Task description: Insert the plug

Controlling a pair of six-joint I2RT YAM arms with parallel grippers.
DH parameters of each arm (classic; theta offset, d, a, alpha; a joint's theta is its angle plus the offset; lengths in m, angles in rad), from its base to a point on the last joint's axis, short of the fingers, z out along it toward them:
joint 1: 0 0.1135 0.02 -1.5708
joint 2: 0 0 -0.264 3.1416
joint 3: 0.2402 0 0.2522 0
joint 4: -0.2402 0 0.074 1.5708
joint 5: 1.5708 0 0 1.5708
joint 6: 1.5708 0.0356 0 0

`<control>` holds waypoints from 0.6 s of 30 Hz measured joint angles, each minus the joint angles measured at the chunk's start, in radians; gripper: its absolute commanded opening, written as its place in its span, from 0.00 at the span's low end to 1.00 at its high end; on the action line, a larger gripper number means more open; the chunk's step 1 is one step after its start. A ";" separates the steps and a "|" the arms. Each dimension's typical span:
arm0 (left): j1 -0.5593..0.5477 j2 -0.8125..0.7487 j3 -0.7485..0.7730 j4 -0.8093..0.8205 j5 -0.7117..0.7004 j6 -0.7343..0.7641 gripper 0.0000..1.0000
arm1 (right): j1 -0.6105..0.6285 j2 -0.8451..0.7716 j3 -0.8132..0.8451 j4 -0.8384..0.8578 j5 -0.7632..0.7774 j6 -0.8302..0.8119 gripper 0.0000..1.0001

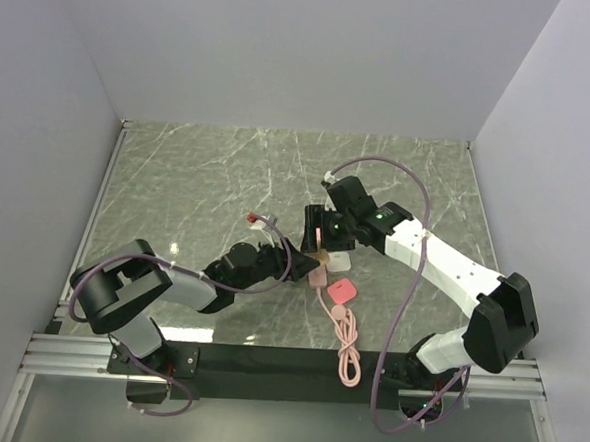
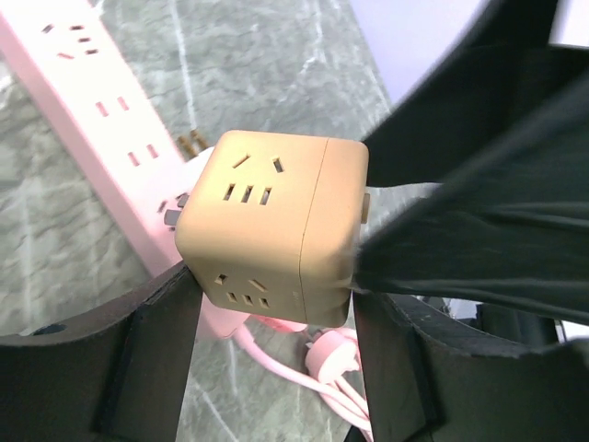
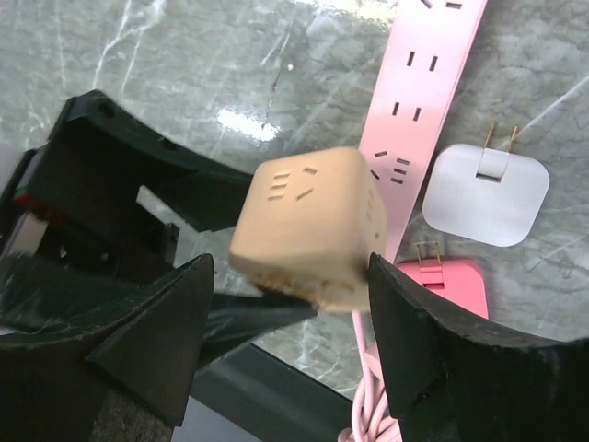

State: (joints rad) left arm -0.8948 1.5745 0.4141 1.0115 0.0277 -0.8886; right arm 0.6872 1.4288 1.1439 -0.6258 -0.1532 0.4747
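two robot arms meet at a tan cube (image 2: 267, 221) while the coral-pink plug (image 1: 342, 290) lies unheld on the worktop (image 1: 198, 175).

the left tool (image 2: 271, 281) is clenched on the tan cube's sides and holds it over the pale-pink power strip (image 3: 419, 101), probably to pass it to the right tool. the right tool (image 3: 290, 262) straddles the same cube. one finger touches it and the other shows a slim gap, so it does not grip yet. the plug lies flat on the green marble worktop, just beside the strip and near a white adapter (image 3: 485, 193), with brass prongs showing at one edge. neither tool touches it, and the right tool closing on the cube to take it from the left one looks like the step ahead.
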 measured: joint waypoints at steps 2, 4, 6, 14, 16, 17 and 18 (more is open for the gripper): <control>0.005 0.001 -0.001 -0.016 -0.004 -0.009 0.01 | 0.006 -0.007 0.000 0.003 0.004 0.000 0.74; 0.010 0.002 -0.004 -0.029 -0.008 -0.016 0.01 | 0.012 -0.006 0.000 0.003 0.005 0.003 0.74; 0.013 0.003 -0.008 -0.038 -0.010 -0.018 0.01 | 0.016 -0.006 0.000 0.003 0.009 0.004 0.74; 0.047 0.029 -0.014 -0.027 0.029 -0.039 0.01 | 0.022 -0.011 -0.027 -0.006 0.085 0.003 0.75; 0.064 0.058 -0.014 -0.003 0.058 -0.053 0.01 | 0.021 -0.030 -0.047 -0.014 0.102 0.003 0.75; 0.072 0.079 -0.013 0.016 0.076 -0.063 0.01 | 0.021 -0.045 -0.060 -0.015 0.106 0.003 0.75; 0.079 0.097 -0.013 0.029 0.091 -0.074 0.01 | 0.021 -0.061 -0.072 -0.017 0.108 0.003 0.74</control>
State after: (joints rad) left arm -0.8154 1.6711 0.4007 1.0405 0.1188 -0.9623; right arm 0.7082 1.3678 1.0714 -0.6430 -0.0448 0.4782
